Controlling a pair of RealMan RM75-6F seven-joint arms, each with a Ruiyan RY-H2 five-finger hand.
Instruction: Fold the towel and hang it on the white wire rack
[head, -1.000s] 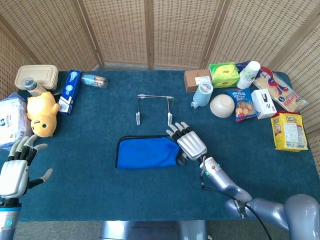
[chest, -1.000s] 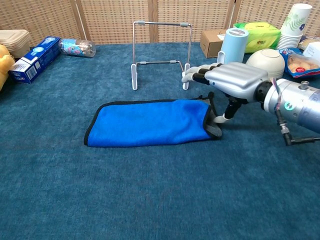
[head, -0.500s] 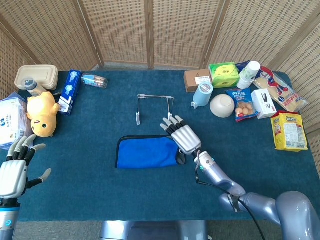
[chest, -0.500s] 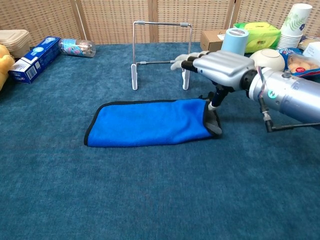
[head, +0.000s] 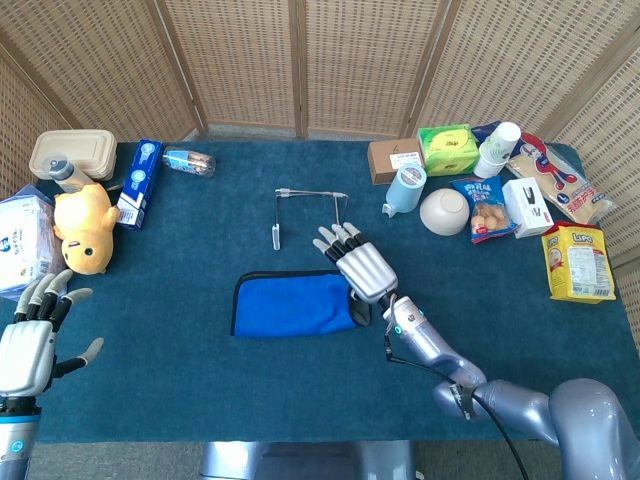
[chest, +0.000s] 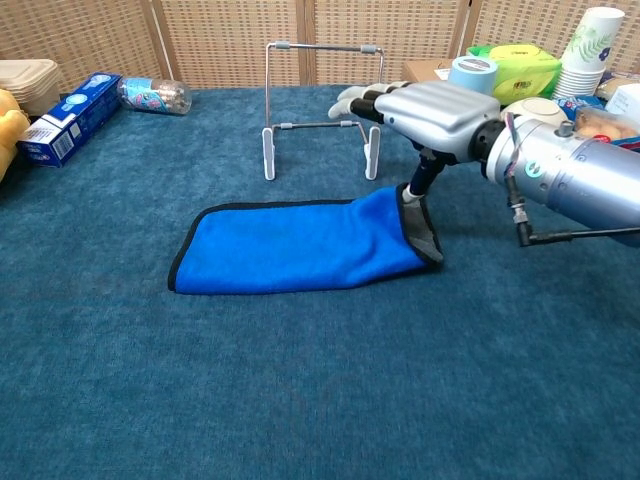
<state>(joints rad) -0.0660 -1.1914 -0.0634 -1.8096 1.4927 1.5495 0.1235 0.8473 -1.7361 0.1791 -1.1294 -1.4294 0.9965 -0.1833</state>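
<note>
On my far left, the left hand (head: 25, 345) was idle, palm down with fingers spread apart and holding nothing, near the edge of the surface (head: 180, 400) and well apart from the work. In the middle, the blue towel (head: 290, 304) lay flat as a long doubled strip, so I judged at least one fold was already made, though I could not tell how many layers it had. Behind it stood the white wire rack (chest: 322, 105), upright and bare, with nothing hung on it.

At the towel's right end, my right hand (chest: 432, 108) sat over the corner with its fingers stretched toward the rack. The thumb reached down to the dark-edged corner, which was lifted a little off the surface in the chest view. I took that for the thumb alone hooking the towel's open end, but the contact underneath was hidden, so I was not certain.

By my reckoning the folding was partly done at best. Lifting the towel and draping it over the rack's top bar was all left.
</note>
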